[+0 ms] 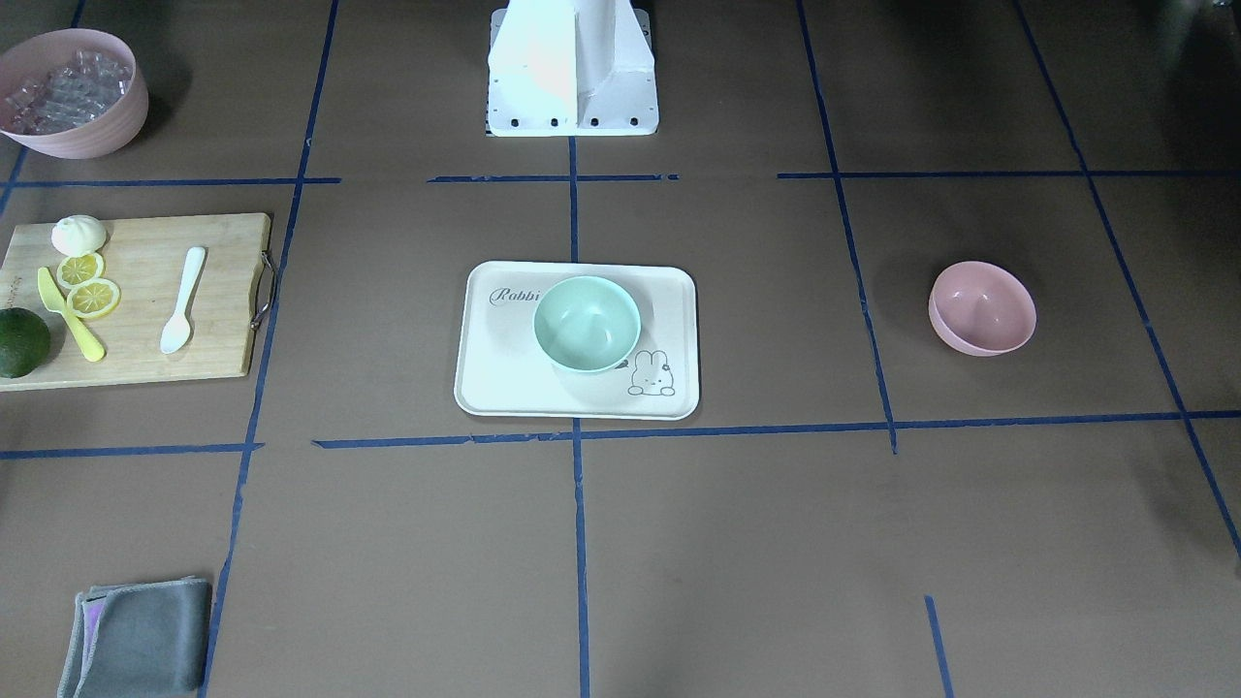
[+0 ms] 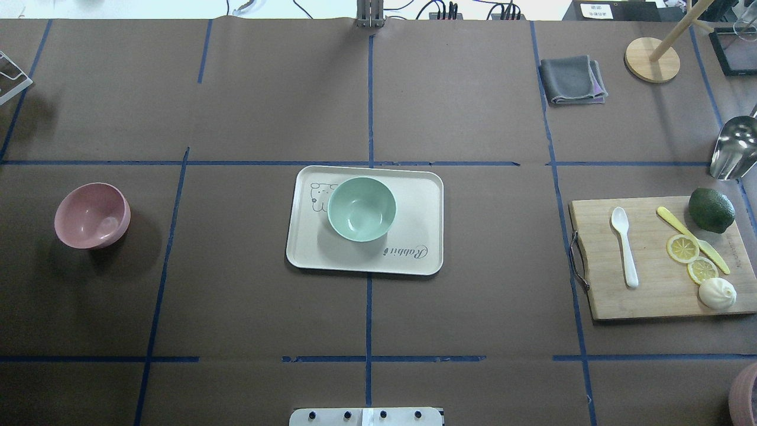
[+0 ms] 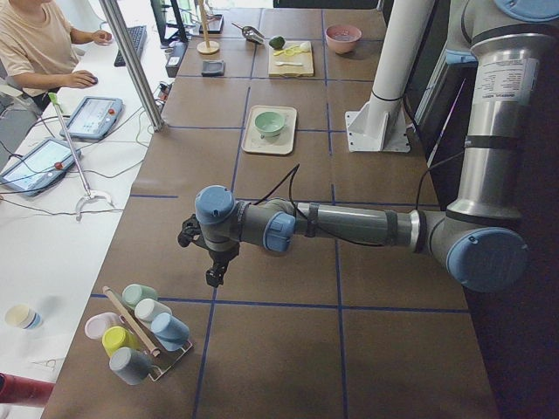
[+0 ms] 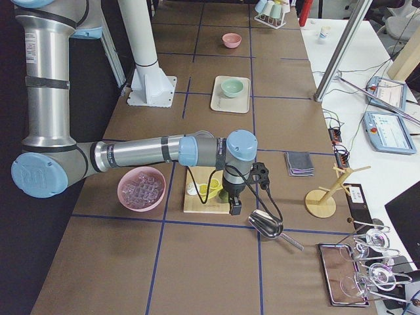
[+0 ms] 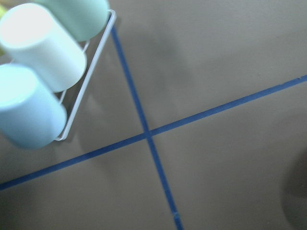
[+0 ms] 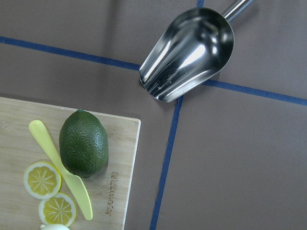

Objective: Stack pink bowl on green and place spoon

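The empty pink bowl [image 1: 982, 308] stands alone on the brown table, also in the overhead view [image 2: 92, 215]. The green bowl [image 1: 587, 323] [image 2: 361, 209] sits upright on a cream rabbit tray [image 2: 414, 201]. The white spoon [image 1: 182, 299] [image 2: 624, 245] lies on a wooden cutting board [image 2: 650, 299]. My left gripper [image 3: 214, 275] shows only in the left side view, hanging over the table near a cup rack, not far from the pink bowl. My right gripper [image 4: 235, 209] shows only in the right side view, over the board's avocado end. I cannot tell whether either is open or shut.
The board also holds an avocado [image 6: 84, 143], lemon slices [image 6: 42, 179], a yellow knife [image 6: 62, 167] and a bun [image 2: 717, 293]. A metal scoop [image 6: 189, 52] lies beside it. A larger pink bowl of ice [image 1: 73, 92], a grey cloth [image 2: 572, 80], a wooden stand [image 2: 652, 59] and the cup rack [image 3: 140, 332] are around.
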You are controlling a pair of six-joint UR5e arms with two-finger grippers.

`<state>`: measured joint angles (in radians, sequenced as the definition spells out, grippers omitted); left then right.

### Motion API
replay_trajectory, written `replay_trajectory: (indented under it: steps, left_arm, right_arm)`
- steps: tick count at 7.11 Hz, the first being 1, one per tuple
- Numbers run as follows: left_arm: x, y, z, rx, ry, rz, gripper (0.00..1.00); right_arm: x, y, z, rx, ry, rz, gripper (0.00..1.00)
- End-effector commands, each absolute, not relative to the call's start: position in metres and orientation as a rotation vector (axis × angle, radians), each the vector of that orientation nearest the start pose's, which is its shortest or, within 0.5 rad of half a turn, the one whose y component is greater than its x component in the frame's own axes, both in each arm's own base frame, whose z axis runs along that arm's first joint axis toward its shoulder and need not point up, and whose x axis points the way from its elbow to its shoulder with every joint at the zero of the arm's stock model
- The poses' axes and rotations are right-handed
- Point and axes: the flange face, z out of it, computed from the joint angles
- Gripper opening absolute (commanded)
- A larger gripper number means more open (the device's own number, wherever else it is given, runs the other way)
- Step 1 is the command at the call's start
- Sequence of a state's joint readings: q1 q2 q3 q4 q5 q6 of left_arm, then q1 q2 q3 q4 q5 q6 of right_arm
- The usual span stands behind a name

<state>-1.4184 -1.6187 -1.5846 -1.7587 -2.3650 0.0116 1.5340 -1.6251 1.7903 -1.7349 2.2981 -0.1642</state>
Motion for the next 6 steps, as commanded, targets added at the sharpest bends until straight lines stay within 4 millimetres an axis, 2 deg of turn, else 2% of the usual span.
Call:
replay_trajectory:
  steps: [1,2,4,6]
  left_arm:
    - [0.105,-0.523,0.589,0.132,0.873,0.094,1.0]
    - [0.134,-0.518,0.578,0.131,0.907,0.027,1.0]
    - [0.2,-0.498,0.581,0.171,0.836,-0.034,1.0]
    - [0.215,-0.478,0.594,0.148,0.836,-0.003,1.0]
  right_arm:
    - [0.05,-0.465,0.595,0.051,-0.728,-0.194,1.0]
    - [0.05,-0.466,0.594,0.052,-0.728,-0.194,1.0]
    - [0.05,-0.465,0.594,0.052,-0.728,-0.194,1.0]
    - [0.05,-0.465,0.595,0.051,-0.728,-0.194,1.0]
